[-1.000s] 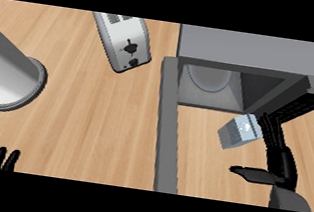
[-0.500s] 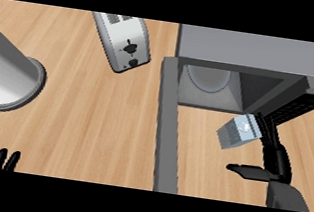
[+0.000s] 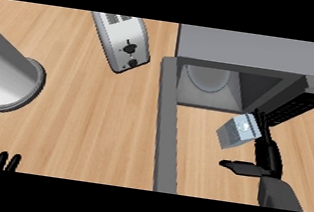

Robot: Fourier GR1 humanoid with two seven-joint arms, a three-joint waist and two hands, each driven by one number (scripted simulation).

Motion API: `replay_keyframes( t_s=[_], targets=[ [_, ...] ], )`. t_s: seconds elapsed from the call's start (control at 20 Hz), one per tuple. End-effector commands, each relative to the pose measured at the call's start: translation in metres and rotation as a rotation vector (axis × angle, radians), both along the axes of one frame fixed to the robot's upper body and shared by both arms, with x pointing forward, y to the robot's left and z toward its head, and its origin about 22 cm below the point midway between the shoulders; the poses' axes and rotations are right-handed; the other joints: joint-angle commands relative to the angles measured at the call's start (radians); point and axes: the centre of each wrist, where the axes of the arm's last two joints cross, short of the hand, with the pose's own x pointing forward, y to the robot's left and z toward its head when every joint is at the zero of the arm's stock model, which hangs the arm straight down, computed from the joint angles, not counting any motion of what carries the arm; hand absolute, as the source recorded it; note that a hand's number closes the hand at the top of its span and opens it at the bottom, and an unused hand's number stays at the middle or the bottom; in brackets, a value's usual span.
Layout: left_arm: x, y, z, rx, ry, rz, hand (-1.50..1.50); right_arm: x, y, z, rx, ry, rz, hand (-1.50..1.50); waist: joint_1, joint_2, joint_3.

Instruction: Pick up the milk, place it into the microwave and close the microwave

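**Milk carton at the mouth of the open microwave**

The milk carton [image 3: 237, 132] is small, pale grey-blue and tilted. It is just in front of the microwave's opening, toward its right side. The straight fingers of the right hand [image 3: 268, 161] lie along its right edge. The microwave [image 3: 253, 51] is a grey box at the far right of the bench [image 3: 76, 117]. Its door [image 3: 169, 130] is swung out toward the near side on the left. A round pale plate [image 3: 209, 77] shows inside.
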Motion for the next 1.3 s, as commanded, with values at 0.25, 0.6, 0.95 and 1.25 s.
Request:
replay_keyframes(
  t_s=[0.25,0.6,0.95,1.25],
  targets=[
    [-0.016,0.009,-0.002,-0.001,0.011,-0.014,-1.50,0.030,0.022,0.008,-0.037,-0.026,-0.103,1.50,0.019,0.010,0.006],
    [0.003,0.014,0.004,-0.003,-0.009,-0.025,-1.50,0.045,0.018,0.019,-0.150,-0.073,-0.147,1.50,0.016,0.012,0.006],
    [-0.008,0.014,-0.010,-0.004,0.008,-0.017,-1.50,0.069,0.027,0.041,-0.014,-0.163,-0.103,1.50,0.015,0.007,0.005],
    [-0.013,0.010,-0.011,-0.011,-0.006,-0.019,-1.50,0.027,0.042,0.001,-0.075,-0.182,-0.240,1.50,0.019,0.011,0.006]
  ],
)
